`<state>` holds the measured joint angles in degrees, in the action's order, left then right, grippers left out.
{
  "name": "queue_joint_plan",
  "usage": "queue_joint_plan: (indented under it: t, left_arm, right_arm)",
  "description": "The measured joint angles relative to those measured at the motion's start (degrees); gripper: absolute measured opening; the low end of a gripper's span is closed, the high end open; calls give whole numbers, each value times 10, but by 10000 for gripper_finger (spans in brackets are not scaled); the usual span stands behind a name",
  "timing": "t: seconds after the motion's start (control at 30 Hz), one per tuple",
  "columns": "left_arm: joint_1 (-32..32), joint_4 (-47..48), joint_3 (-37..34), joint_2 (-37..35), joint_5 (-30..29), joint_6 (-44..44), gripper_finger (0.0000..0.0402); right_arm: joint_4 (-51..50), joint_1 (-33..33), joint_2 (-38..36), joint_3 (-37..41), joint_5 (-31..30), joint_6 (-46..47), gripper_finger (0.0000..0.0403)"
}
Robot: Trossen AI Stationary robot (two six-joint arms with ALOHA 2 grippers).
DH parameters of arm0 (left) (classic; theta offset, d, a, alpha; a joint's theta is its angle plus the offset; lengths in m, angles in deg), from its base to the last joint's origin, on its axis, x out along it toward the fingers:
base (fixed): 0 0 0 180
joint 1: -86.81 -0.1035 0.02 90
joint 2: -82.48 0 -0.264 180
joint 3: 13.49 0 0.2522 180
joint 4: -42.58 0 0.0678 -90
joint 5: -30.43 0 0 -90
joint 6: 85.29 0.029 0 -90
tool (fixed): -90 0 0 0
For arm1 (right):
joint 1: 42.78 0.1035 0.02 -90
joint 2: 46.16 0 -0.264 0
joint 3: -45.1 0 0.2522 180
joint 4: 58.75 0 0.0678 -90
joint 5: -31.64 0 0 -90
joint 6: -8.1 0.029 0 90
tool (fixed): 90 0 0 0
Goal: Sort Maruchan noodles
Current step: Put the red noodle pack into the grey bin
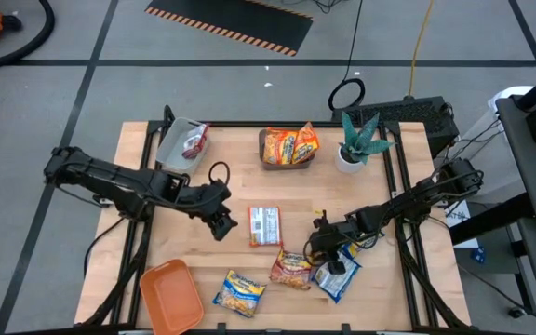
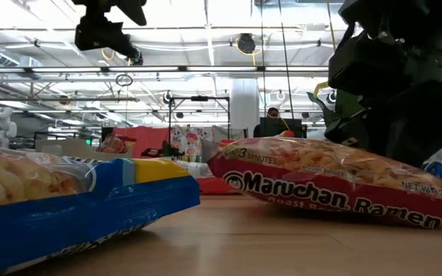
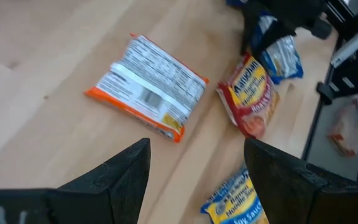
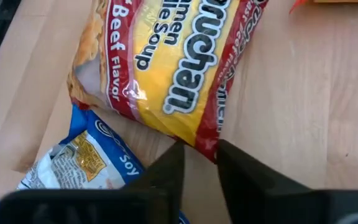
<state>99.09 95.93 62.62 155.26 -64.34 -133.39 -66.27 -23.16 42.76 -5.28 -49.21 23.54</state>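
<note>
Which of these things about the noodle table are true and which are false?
1. The flat packet with the white back lies in the middle of the wooden table. True.
2. The potted green plant has tipped over. False: it stands upright near the far right corner.
3. The orange plastic tray is full of packets. False: nothing lies in it.
4. The right tool is down at the crinkly red-and-yellow beef packet, its fingers close together by the packet's edge. True.
5. The left tool holds a blue packet. False: its fingers are apart with nothing between them.
</note>
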Motion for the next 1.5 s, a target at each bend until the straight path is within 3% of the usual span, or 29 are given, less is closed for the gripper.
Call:
queue_joint_plan:
  t: [0.2,0.4,0.63,0.9,1.07,1.3,1.5]
  left_arm:
    - [-28,-4,0,11,-24,3,262]
    - [-22,-55,-1,43,-6,-27,262]
    - [-9,-216,0,109,15,-39,262]
    - [-9,-324,-1,184,19,-58,262]
    - [-22,-326,0,202,20,-64,262]
    - [-47,-344,0,202,30,-1,265]
    - [-73,-368,0,208,33,42,298]
  right_arm:
    - [8,-2,0,0,0,0,7]
    - [25,-20,-16,0,1,21,2]
    - [2,-48,-65,0,-2,29,1]
    - [-13,-81,-126,-1,-1,-2,0]
    - [-46,-95,-160,0,-1,-67,0]
    - [-54,-122,-186,-1,1,-101,0]
    - [-54,-136,-189,0,27,-137,0]
